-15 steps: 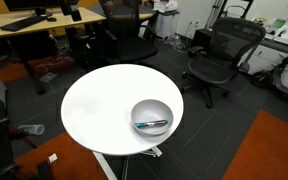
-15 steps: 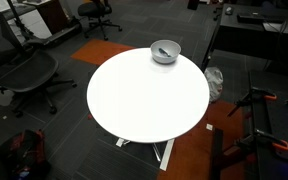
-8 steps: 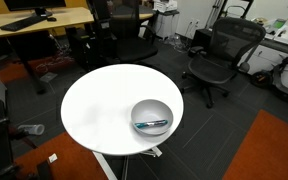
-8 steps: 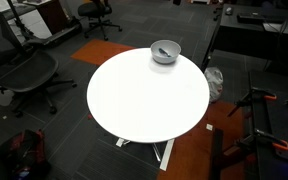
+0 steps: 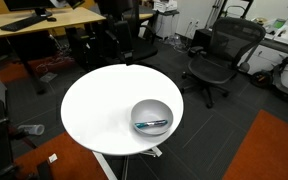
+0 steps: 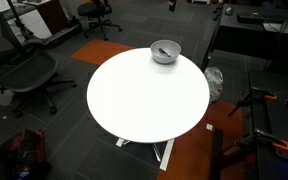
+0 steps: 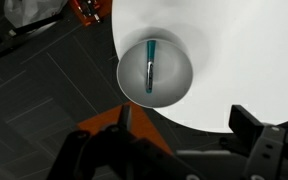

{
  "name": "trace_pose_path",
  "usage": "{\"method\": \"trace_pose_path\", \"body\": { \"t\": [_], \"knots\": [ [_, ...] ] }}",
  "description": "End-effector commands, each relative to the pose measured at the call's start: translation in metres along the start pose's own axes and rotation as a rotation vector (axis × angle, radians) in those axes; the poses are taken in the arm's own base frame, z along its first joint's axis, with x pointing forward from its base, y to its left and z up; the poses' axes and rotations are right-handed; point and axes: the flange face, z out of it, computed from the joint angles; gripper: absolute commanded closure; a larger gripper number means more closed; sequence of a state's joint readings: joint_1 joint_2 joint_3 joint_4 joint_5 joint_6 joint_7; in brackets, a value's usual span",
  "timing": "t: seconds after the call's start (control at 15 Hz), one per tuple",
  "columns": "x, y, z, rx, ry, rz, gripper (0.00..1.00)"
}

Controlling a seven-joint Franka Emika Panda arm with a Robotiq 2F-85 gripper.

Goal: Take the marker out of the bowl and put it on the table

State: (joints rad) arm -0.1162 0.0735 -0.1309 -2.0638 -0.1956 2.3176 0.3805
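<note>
The silver-grey bowl [image 5: 151, 116] sits near the edge of the round white table [image 5: 99, 105]; it shows in both exterior views [image 6: 165, 50]. The blue-teal marker [image 5: 151, 124] lies inside the bowl. In the wrist view the bowl [image 7: 172, 80] is straight below, with the marker [image 7: 151, 64] lying lengthwise in it. My gripper [image 7: 184, 136] is open and empty, well above the bowl and table, its dark fingers framing the bottom of the wrist view. Only its tip [image 6: 172, 4] shows at the top edge of one exterior view; the other shows more of it.
Black office chairs [image 5: 216, 55] [image 6: 19, 72] stand around the table. Wooden desks [image 5: 44, 20] are at the back. An orange-red carpet patch [image 5: 269, 150] lies on the dark floor. A white bag [image 6: 214, 82] sits on the floor by the table.
The bowl and marker have not moved. The gripper has moved across and come lower.
</note>
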Motion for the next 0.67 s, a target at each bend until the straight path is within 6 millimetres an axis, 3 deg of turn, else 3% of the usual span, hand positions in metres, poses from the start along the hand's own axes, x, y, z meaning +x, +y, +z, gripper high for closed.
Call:
{"method": "trace_pose_path", "body": {
  "t": [0.0, 0.6],
  "knots": [
    [0.019, 0.005, 0.038, -0.009, 0.018, 0.083, 0.00],
    [0.031, 0.023, 0.138, -0.055, -0.052, 0.139, 0.00]
  ]
}}
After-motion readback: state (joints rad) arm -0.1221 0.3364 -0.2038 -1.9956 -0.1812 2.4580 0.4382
